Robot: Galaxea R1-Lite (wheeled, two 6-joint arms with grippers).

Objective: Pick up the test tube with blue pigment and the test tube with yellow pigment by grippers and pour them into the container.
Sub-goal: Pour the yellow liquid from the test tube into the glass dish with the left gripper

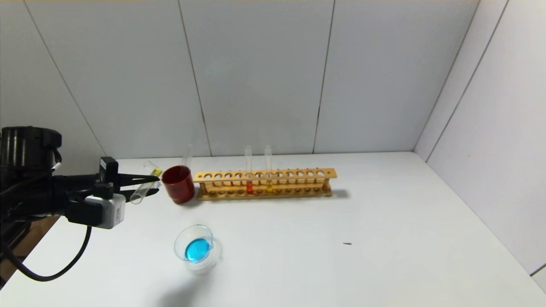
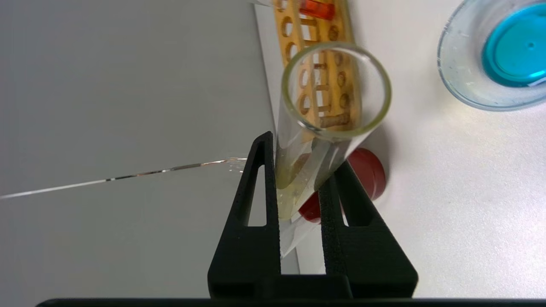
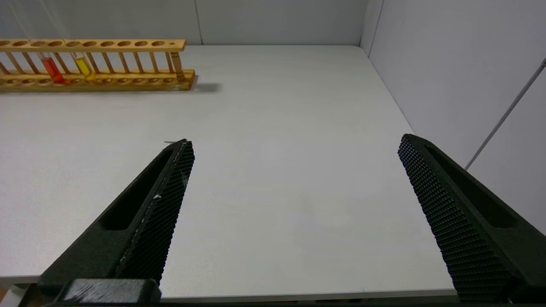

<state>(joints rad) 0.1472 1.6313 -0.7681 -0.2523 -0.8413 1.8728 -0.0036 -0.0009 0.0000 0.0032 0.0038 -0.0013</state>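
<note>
The left pincer [image 1: 147, 184] is clenching the test tube with yellow pigment [image 1: 145, 186], tilted, mouth low, beside the red cup [image 1: 178, 183] at the counter's [image 1: 384, 238] left rear. The container [image 1: 194, 248] is sitting nearer, apart, already holding blue liquid. In my judgement, the mouth should be carried over the dish before tipping further. The right pincer [image 3: 294, 179] is hanging released, idle.
</note>
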